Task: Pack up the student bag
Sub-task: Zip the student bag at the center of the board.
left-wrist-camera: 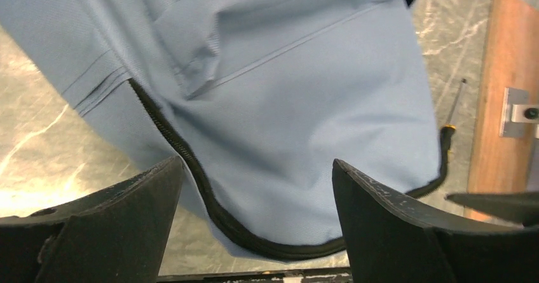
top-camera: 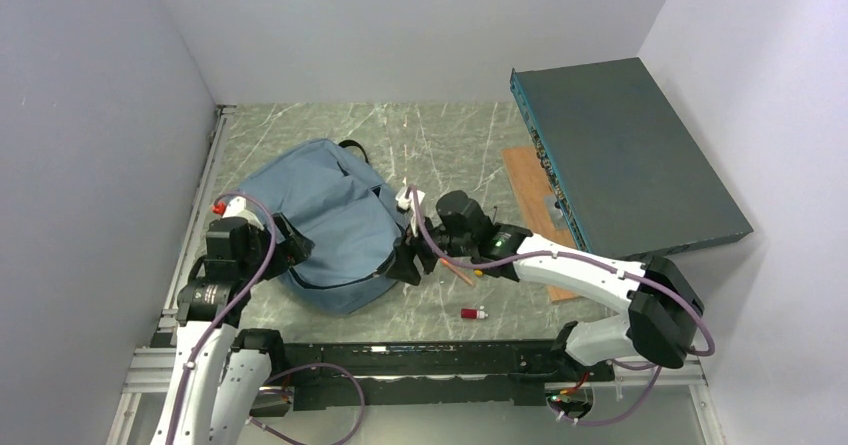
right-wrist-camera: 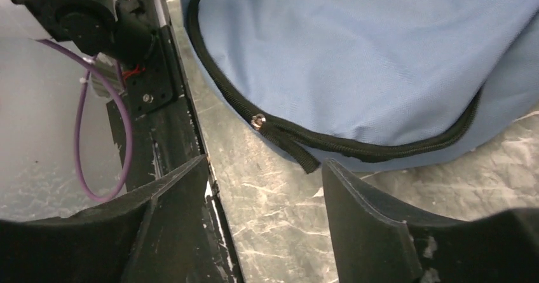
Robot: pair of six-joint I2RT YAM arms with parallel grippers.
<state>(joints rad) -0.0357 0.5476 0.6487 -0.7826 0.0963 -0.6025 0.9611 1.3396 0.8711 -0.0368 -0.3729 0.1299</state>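
The student bag (top-camera: 325,220) lies slumped on the bench (top-camera: 450,135) between my two sets of jaws, its dusty-blue cloth filling the view ahead of both. My left jaws stand wide apart, clamped on nothing. The bag's black zipper (left-wrist-camera: 191,162) curves in from beyond one finger and sweeps across the gap, close in front of the tips. My right jaws are apart too and hold nothing. The zipper pull (right-wrist-camera: 286,142) trails off the bag's edge just ahead of their gap, with bare bench nearer me. A black frame rail (right-wrist-camera: 159,130) runs close alongside one right finger. Past the bag's far edge from my left jaws lie a thin screwdriver (left-wrist-camera: 452,108) and a wooden board (left-wrist-camera: 508,86).
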